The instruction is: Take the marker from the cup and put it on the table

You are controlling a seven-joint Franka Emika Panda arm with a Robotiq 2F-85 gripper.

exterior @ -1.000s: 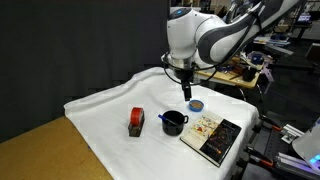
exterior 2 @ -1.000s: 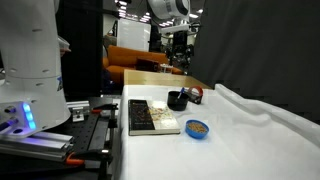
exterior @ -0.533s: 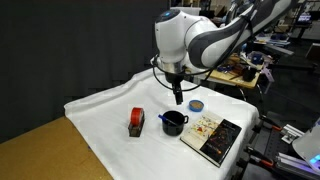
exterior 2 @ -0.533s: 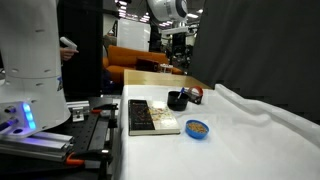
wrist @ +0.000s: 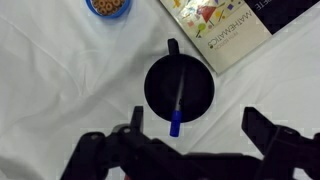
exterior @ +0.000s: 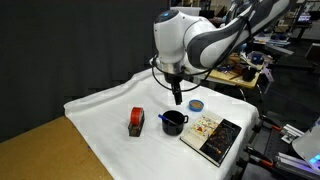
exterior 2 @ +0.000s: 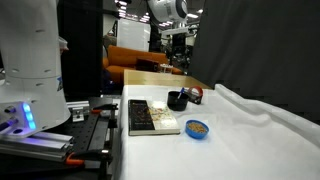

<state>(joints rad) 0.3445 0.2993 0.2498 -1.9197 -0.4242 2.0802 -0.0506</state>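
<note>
The dark cup (wrist: 180, 88) stands upright on the white-clothed table (wrist: 60, 80), handle toward the top of the wrist view. The marker (wrist: 177, 105) leans inside it, a grey shaft with a blue cap poking over the rim. My gripper (wrist: 195, 125) is open and empty, directly above the cup, its two fingers well above the cup's rim. In both exterior views the gripper (exterior: 177, 97) (exterior 2: 178, 62) hangs well above the cup (exterior: 174, 122) (exterior 2: 178, 100).
A red-and-black tape dispenser (exterior: 136, 121) sits beside the cup. A book (wrist: 222, 25) (exterior: 212, 136) and a small blue dish (wrist: 108, 6) (exterior: 196, 104) (exterior 2: 198, 128) lie near it. Bare tan wood (exterior: 40, 150) shows at one table corner. Robot hardware (exterior 2: 35, 70) stands beside the table.
Between 1.0 s and 0.5 s ago the arm swung sideways, bringing the gripper over the cup. It has held still since.
</note>
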